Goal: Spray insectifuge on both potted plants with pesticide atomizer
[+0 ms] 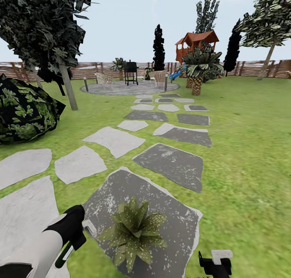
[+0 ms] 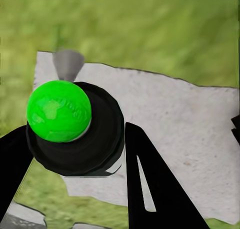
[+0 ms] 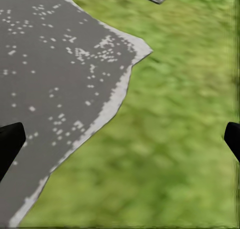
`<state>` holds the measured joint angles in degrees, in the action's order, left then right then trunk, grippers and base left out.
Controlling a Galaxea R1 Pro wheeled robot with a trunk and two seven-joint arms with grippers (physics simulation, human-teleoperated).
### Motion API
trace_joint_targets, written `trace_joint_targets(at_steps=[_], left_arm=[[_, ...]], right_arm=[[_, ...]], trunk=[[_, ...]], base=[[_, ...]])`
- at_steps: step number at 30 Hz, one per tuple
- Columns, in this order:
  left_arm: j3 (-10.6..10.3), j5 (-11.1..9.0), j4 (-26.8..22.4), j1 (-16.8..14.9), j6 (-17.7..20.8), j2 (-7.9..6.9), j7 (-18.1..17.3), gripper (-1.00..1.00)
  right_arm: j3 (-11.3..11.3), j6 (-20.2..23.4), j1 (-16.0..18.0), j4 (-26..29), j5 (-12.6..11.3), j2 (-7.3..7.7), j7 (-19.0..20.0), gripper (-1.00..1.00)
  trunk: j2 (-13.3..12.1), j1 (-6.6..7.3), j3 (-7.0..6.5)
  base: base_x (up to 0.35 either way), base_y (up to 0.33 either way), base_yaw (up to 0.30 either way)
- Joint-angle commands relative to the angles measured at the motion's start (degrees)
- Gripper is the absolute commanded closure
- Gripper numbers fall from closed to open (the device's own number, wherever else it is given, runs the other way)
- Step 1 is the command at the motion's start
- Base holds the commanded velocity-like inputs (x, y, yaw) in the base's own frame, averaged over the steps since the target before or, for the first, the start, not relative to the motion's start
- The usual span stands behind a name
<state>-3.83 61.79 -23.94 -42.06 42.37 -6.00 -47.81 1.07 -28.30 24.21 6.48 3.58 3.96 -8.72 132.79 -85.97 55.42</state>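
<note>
One potted plant (image 1: pixel 135 229), a low rosette of speckled pointed leaves, stands on a dark stepping stone (image 1: pixel 178 225) just ahead of me. My left gripper (image 1: pixel 81 234) hangs at the plant's left, shut on the pesticide atomizer (image 1: pixel 63 258), whose slim dark green body shows under the wrist. In the left wrist view the atomizer (image 2: pixel 75 129) appears end-on as a round black shape with a bright green face, between the black fingers (image 2: pixel 155 189). My right gripper (image 1: pixel 215 264) is low, right of the plant, open, with its black fingertips (image 3: pixel 10 144) wide apart over stone and grass.
Grey stepping stones (image 1: pixel 115 140) lead over the lawn to a paved circle (image 1: pixel 121 88) with a black grill, chairs and bollard lamps (image 1: pixel 85 83). A large shrub (image 1: pixel 24 112) and a tree trunk (image 1: pixel 68 88) stand at the left, a palm (image 1: pixel 198 73) and the fence behind.
</note>
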Motion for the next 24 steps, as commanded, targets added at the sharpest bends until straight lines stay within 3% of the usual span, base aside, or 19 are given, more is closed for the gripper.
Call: trace_joint_targets(at_steps=[1,10,24], left_arm=[[-0.41,0.26,-0.14,0.03,0.16,-0.06,-0.53,1.0],[-0.56,0.26,-0.14,0.05,0.16,-0.15,-0.45,1.0],[-0.54,0.26,-0.14,0.11,0.11,-0.14,-0.37,1.0]], right_arm=[[0.09,-0.09,0.05,-0.06,0.38,-0.01,-0.42,-1.0],[0.12,-0.09,0.05,-0.06,0.38,-0.01,-0.42,-1.0],[0.14,-0.09,0.05,-0.06,0.38,-0.01,-0.42,-1.0]], trunk=[[0.02,0.01,0.05],[0.02,0.01,0.05],[0.02,0.01,-0.05]], base=[[0.0,0.0,-0.248],[-0.045,0.032,-0.263],[-0.032,0.263,-0.149]])
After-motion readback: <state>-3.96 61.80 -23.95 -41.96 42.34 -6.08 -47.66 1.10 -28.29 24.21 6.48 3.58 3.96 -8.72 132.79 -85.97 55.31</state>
